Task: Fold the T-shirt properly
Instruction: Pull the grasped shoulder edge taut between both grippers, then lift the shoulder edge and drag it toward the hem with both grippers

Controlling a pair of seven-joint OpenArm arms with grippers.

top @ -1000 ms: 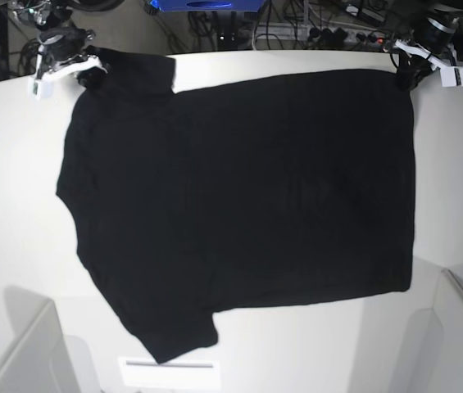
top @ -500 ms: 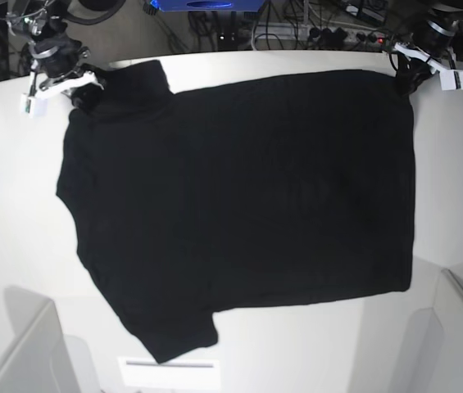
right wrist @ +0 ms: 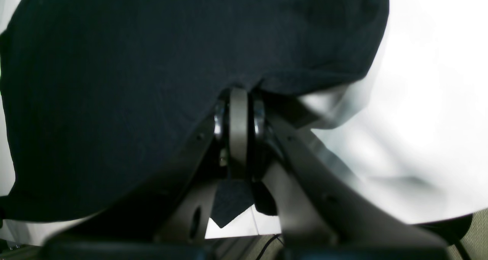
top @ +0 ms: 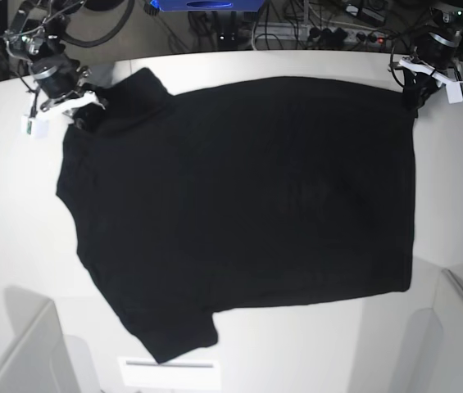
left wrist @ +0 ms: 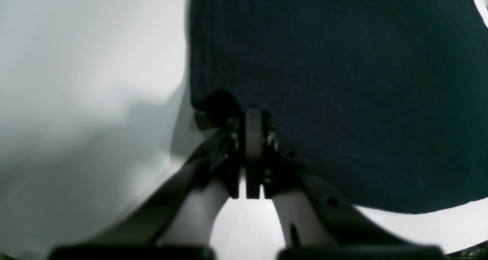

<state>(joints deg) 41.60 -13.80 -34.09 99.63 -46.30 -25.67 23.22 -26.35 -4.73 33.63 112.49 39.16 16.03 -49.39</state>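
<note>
T-shirt [top: 239,205]: one, flat on table [top: 10,221]; two end effectors pinching corners.

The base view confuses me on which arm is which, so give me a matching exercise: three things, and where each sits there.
Things:
1. left gripper
2. right gripper
3. T-shirt

Places in the base view:
a. far left, shut on the shirt's shoulder
b. spread flat across the middle of the table
c. far right, shut on the shirt's hem corner

Pairs: 1-c, 2-a, 3-b

Robotics lab; white table [top: 239,61], tangled cables [top: 297,24] behind
</note>
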